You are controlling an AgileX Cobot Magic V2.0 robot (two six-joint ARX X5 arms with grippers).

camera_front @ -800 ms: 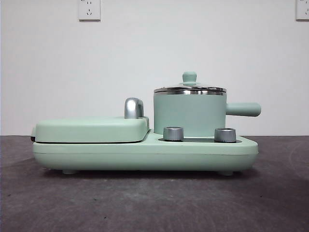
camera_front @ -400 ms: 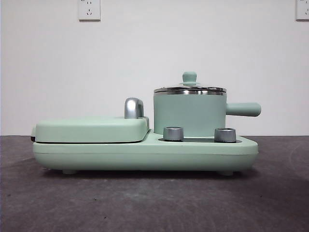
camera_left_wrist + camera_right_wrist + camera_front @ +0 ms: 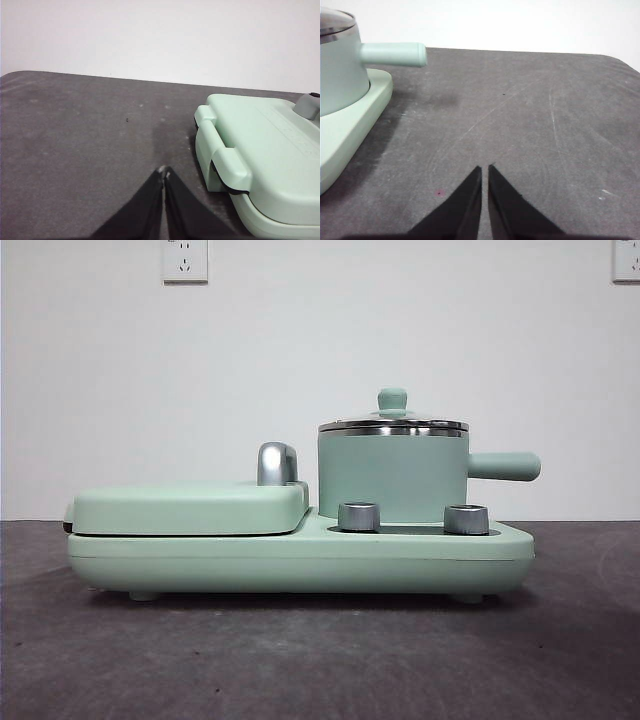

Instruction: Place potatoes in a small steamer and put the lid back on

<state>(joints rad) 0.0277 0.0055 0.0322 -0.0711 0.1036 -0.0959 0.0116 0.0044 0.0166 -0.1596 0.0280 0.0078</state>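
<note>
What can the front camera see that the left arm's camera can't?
Only the front view shows the small steamer with the lid on it, two steel dials, and wall sockets. Only the left wrist view shows the left gripper, shut over the dark table. Both show the flat griddle cover and its chrome handle. No potato shows in either.

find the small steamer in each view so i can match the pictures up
Front view: the small steamer stands right of centre on the green base, lid on, side handle pointing right.
Left wrist view: not in it; only the griddle cover end of the appliance shows.
Right wrist view: the small steamer sits at the left edge, handle reaching toward the middle.
Shared landmark: the green base, seen in all three.
</note>
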